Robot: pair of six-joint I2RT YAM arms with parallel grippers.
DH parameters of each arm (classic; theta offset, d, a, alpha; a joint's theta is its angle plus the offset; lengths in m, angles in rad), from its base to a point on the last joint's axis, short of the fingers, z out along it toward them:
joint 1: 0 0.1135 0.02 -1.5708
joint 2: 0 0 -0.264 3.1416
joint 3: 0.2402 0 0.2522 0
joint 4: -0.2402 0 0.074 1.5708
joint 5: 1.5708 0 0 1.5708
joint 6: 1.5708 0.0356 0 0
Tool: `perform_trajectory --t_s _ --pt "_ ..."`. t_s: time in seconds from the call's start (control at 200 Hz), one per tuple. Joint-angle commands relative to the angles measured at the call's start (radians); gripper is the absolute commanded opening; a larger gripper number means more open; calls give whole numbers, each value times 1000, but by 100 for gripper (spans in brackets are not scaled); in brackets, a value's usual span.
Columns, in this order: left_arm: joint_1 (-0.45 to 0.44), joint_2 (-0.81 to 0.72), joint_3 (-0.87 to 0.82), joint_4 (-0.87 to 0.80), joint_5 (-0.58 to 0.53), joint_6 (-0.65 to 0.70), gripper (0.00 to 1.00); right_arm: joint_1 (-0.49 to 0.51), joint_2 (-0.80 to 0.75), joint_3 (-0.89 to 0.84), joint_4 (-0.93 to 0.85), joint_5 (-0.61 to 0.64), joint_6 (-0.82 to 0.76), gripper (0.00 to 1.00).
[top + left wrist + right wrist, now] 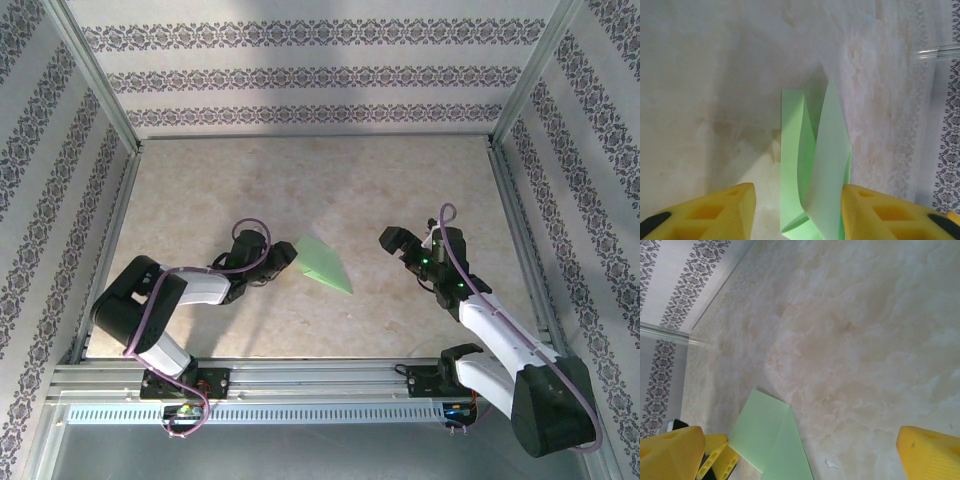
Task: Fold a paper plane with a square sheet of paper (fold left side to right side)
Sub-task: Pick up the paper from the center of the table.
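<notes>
The pale green sheet of paper (322,262) lies mid-table, folded into a long wedge whose tip points toward the near right. In the left wrist view the paper (815,165) stands up in loose layers that bow apart. My left gripper (285,258) straddles its wide end. The jaws are open around it (797,210), with the right finger (875,210) against the paper's edge and the left finger (715,210) a gap away. My right gripper (395,245) hovers to the right of the paper, wide open (800,460) and holding nothing. From the right wrist, the paper (772,435) looks flat and creased.
Patterned walls and aluminium frame posts (100,90) enclose the marble-look table (320,180). A metal rail (300,380) runs along the near edge by the arm bases. A tiny white scrap (831,464) lies on the table near the paper.
</notes>
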Motion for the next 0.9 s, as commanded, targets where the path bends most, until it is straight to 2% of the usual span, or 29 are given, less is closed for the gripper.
perform_trajectory --t_s 0.0,0.235,0.365,0.495,0.675,0.799,0.894 --pt "-12 39 31 123 16 -49 43 -16 -29 -15 23 -17 19 98" --pt "-13 85 70 140 24 -46 30 -34 -41 -24 18 -36 8 97" --pt "-12 86 82 133 27 -35 15 -42 -32 -16 21 -75 -6 94" --pt "-9 22 103 44 27 49 0 -50 -12 4 17 -127 -48 90" --pt "23 -132 156 -144 115 282 0 -57 58 60 15 -280 -178 85" --pt "59 -256 212 -299 219 444 0 -58 128 125 20 -485 -290 80" --pt "85 -334 253 -381 322 542 0 -52 160 153 68 -612 -331 82"
